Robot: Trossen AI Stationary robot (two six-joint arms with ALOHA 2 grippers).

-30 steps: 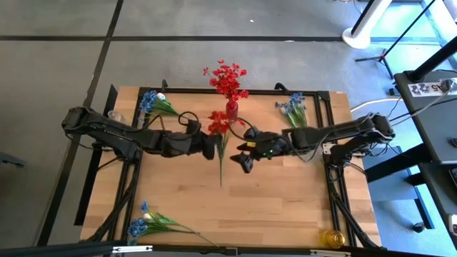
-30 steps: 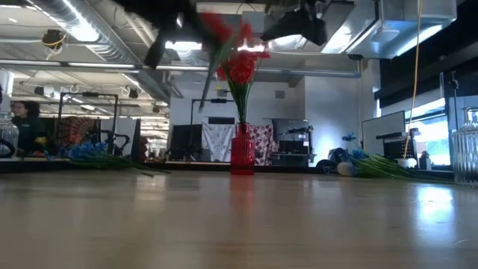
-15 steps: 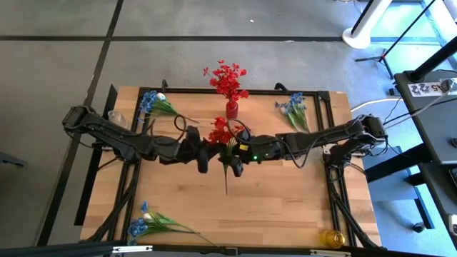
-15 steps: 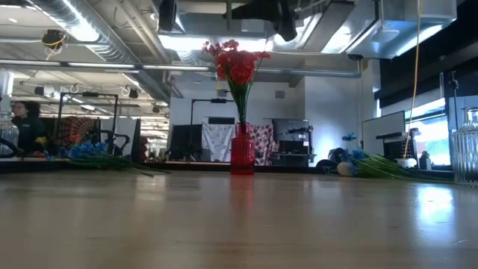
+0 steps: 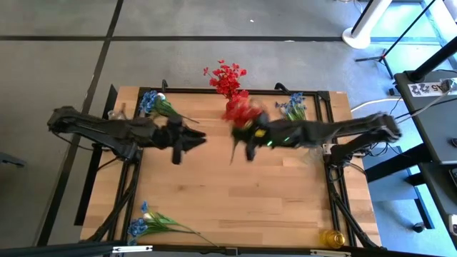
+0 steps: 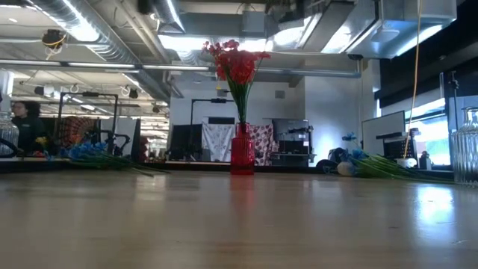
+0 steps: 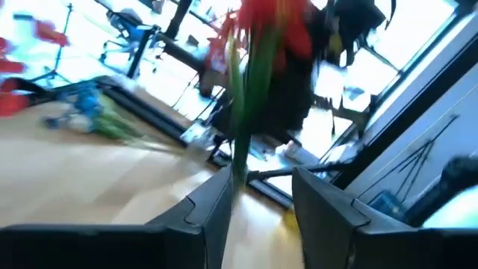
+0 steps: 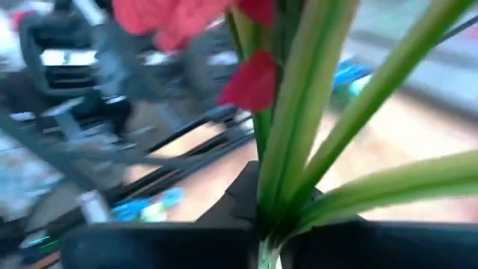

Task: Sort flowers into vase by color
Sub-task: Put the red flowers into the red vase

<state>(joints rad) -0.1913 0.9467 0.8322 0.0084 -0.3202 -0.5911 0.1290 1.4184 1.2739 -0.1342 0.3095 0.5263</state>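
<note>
My right gripper (image 5: 246,137) is shut on a red flower sprig (image 5: 241,113) above the table's middle, in front of the red vase (image 6: 241,153), which holds a bunch of red flowers (image 5: 228,78). My left gripper (image 5: 183,140) stands open to the left of the sprig with nothing between its fingers. In the left wrist view the sprig's stem (image 7: 239,134) hangs just beyond the open fingers (image 7: 211,205). Blue flower bunches lie flat on the table at the far left (image 5: 153,103), far right (image 5: 293,107) and near left (image 5: 146,221). My right gripper pinches the sprig's bundle of green stems (image 8: 275,196) between its two fingers, a little below the red blossoms. The fingers come nearly level from the table's right and lie across the stems. The sprig is lifted clear, with its stem end (image 5: 232,158) hanging toward the near side.
A clear glass vase (image 6: 467,146) stands at the far right and another (image 6: 6,134) at the far left. A small yellow object (image 5: 332,237) sits at the near right corner. Bare wood (image 5: 271,200) spans the table's middle and near part.
The red sprig has passed from my left gripper to my right. The right gripper has shut on the stems and risen with the sprig toward the red vase. The left gripper has opened, let go, and drawn back up and toward the table's left edge.
</note>
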